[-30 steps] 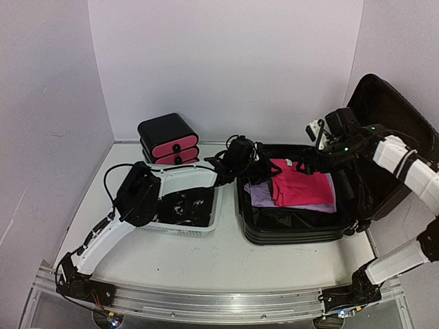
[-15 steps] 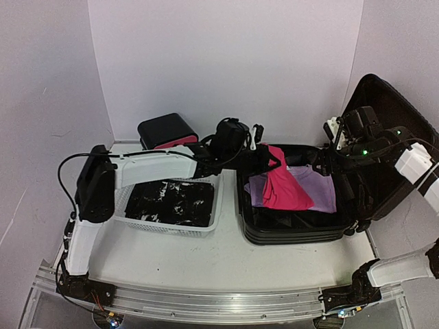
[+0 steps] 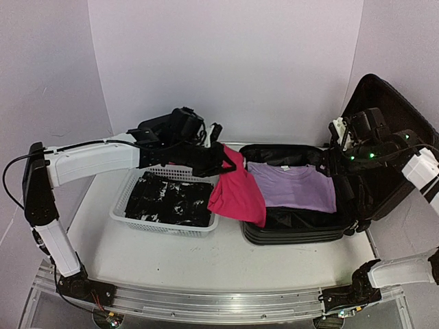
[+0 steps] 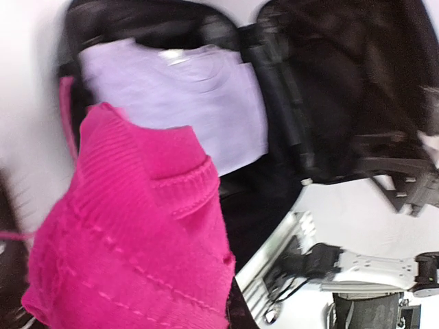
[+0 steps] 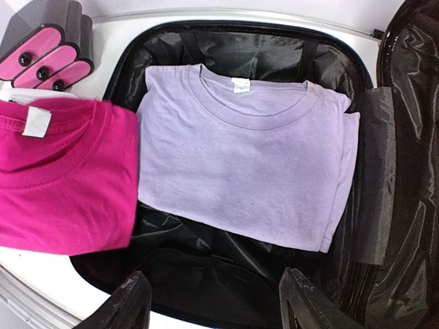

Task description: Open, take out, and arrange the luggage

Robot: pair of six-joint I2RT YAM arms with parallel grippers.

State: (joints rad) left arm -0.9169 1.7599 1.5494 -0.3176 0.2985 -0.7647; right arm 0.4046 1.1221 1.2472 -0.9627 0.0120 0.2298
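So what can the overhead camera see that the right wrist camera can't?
Only overhead: the white basket of dark clothes, and the left gripper holding the pink shirt up over the open luggage's edge. Only the right wrist: the knobs on the pink drawers. Both: the pink shirt, and the lavender shirt lying in the luggage.

White table (image 3: 171, 255) under open luggage (image 3: 288, 236), mesh basket (image 3: 164, 227), pink-drawered box (image 3: 152, 127).
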